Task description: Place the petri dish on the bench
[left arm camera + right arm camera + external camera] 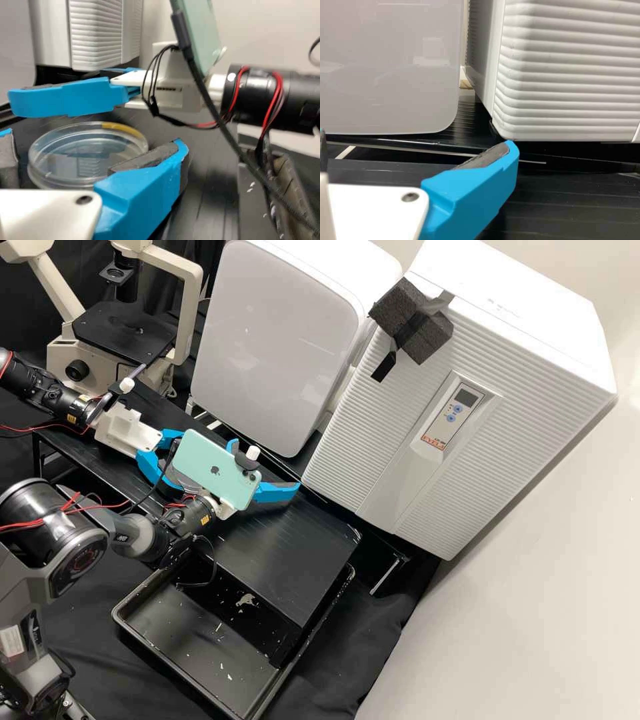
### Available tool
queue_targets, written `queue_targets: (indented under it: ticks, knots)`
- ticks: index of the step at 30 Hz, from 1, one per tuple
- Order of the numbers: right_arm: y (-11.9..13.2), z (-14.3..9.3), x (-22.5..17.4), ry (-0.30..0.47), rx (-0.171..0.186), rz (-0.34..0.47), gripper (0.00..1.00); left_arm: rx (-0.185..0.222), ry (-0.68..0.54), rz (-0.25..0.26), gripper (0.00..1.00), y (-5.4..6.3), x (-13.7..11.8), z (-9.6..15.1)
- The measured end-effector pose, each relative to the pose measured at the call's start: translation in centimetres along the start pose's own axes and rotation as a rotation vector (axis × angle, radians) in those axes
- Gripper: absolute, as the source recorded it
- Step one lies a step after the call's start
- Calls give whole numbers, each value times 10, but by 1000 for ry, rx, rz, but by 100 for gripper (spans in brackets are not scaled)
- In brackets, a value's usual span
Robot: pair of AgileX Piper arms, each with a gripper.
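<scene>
Fingers (142, 197) wide apart, my left end effector (94, 137) straddles the dish (75, 150), a gap showing at one pad (7, 162), presumably so it can withdraw without dragging it. The dish looks flat on the surface (210, 195). Beyond the dish, my right end effector (417, 139) hangs wide and empty, probably keeping clear.

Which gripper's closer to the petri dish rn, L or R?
Left. The petri dish sits between the left gripper's spread fingers. The right gripper, also open, is past the dish, farther off in the left wrist view.
</scene>
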Motion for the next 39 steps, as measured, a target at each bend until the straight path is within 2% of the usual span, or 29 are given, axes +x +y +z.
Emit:
queue_targets:
  ticks: [1,2,3,6,8,10,14,23,26,30,33,35,39]
  knots:
    - [0,0,0,0,0,0,100,51,52,1,100,-1,-3,-1]
    - [0,0,0,0,0,0,100,75,75,14,100,0,-5,-1]
    - [0,0,0,0,0,0,100,137,126,34,100,1,-10,1]
    - [0,0,0,0,0,0,100,253,250,85,100,9,-25,3]
    - [0,0,0,0,0,0,100,302,334,108,100,11,-37,5]
    - [0,0,0,0,0,0,100,300,391,120,100,11,-48,7]
    - [0,0,0,0,0,0,100,297,391,143,100,7,-62,14]
    - [0,0,0,0,0,0,100,270,358,167,100,6,-67,16]
    - [0,0,0,0,0,0,100,189,294,170,100,9,-67,14]
    - [0,0,0,0,0,0,100,15,152,181,100,15,-58,5]
    - [0,0,0,0,0,0,100,-79,91,183,100,21,-46,-4]
    - [0,0,0,0,0,0,100,-103,67,180,100,25,-39,-8]
    - [0,0,0,0,0,0,100,-83,71,165,100,33,-31,-14]
